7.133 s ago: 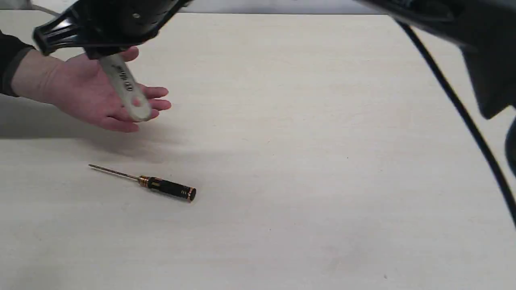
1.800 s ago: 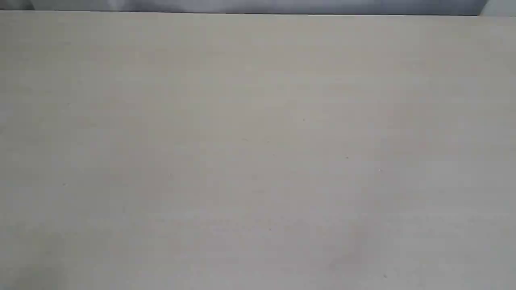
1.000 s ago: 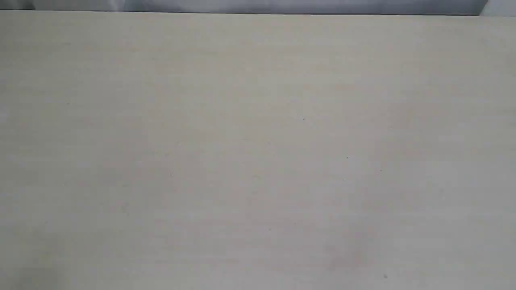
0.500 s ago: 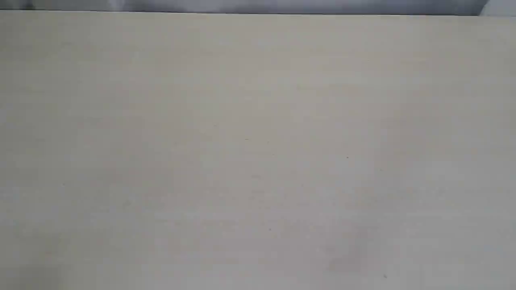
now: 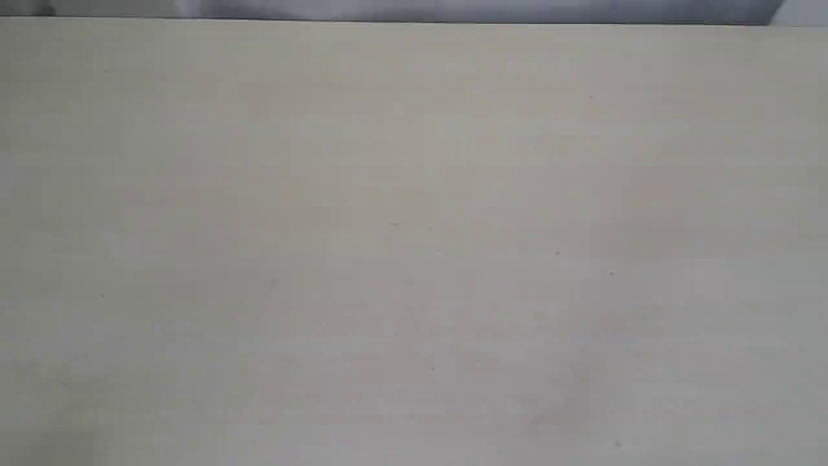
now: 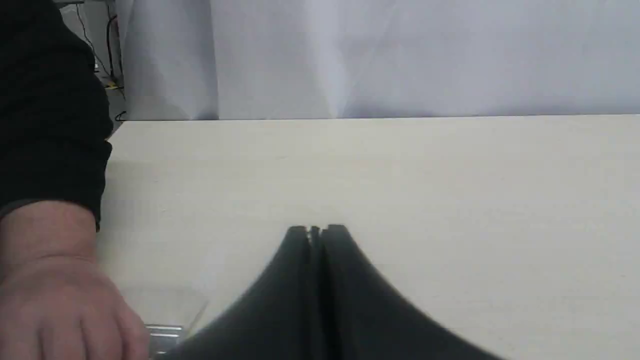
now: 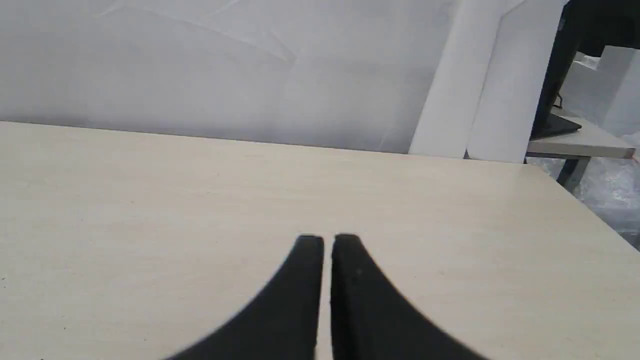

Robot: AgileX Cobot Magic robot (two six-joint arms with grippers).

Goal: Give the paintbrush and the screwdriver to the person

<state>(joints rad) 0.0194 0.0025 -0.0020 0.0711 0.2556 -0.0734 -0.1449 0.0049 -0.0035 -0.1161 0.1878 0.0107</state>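
In the left wrist view the person's hand (image 6: 55, 300), with a dark sleeve (image 6: 50, 115) above it, rests at the table's side. Part of the paintbrush (image 6: 164, 334) shows just beside the hand: its silver ferrule and blurred pale bristles. Whether the hand holds it I cannot tell. My left gripper (image 6: 316, 231) is shut with nothing in it, a little way from the hand. My right gripper (image 7: 327, 241) is shut and empty over bare table. The screwdriver is out of view. The exterior view shows only the tabletop (image 5: 414, 233), with no arm or tool.
A white cloth backdrop (image 6: 380, 55) hangs behind the table's far edge. In the right wrist view a white column (image 7: 480, 80), a black post (image 7: 552, 75) and a small side table (image 7: 580, 140) stand past the table's corner. Cables (image 6: 107, 75) hang behind the person.
Seven seconds ago my right gripper held the paintbrush over the person's hand and the screwdriver lay on the table. Both arms, hand and tools have left the exterior view; nothing moves in the last two seconds.
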